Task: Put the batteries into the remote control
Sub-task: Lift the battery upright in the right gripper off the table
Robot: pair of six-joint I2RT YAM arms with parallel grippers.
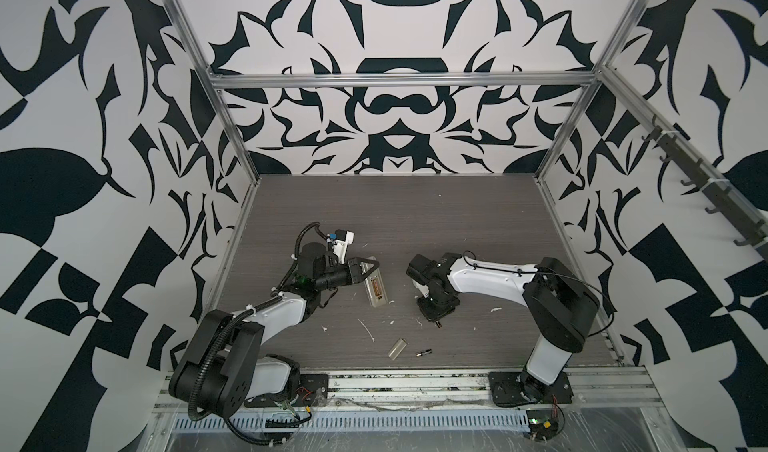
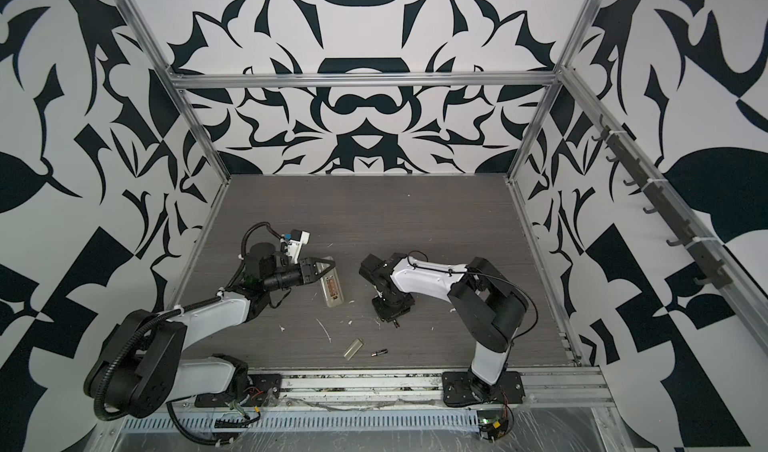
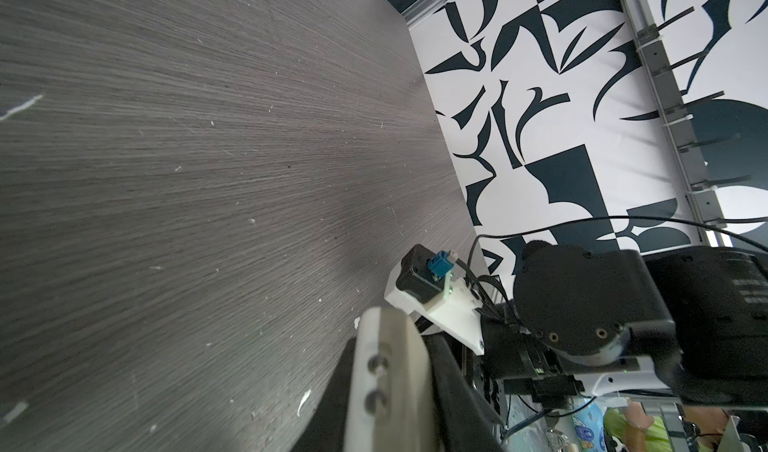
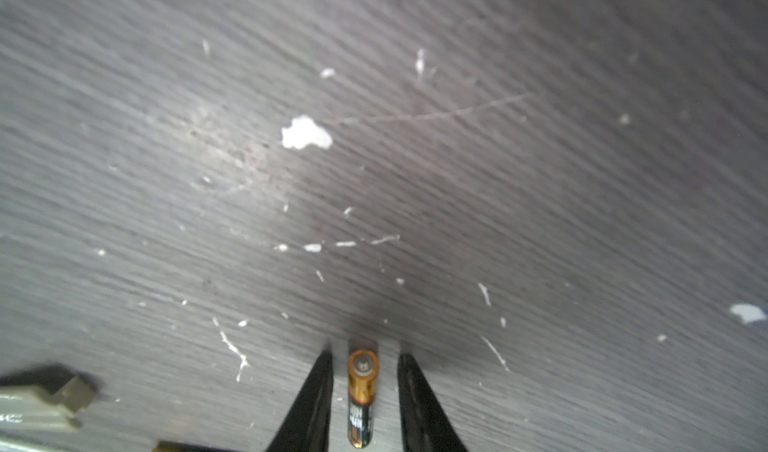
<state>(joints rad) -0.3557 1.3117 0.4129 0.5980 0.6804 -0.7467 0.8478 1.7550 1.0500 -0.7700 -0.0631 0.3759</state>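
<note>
AAA battery (image 4: 363, 396) on desk (image 4: 498, 180); right gripper (image 4: 366, 355) spread astride it, not touching.
Left gripper (image 1: 370, 269) pinches remote control (image 1: 376, 292); second battery (image 1: 424, 352) near front edge.

Bright, even light from above; soft shadows. Both top views bow at the edges. Right wrist view is blurred, with glare on the desk (image 4: 224, 150).
</note>
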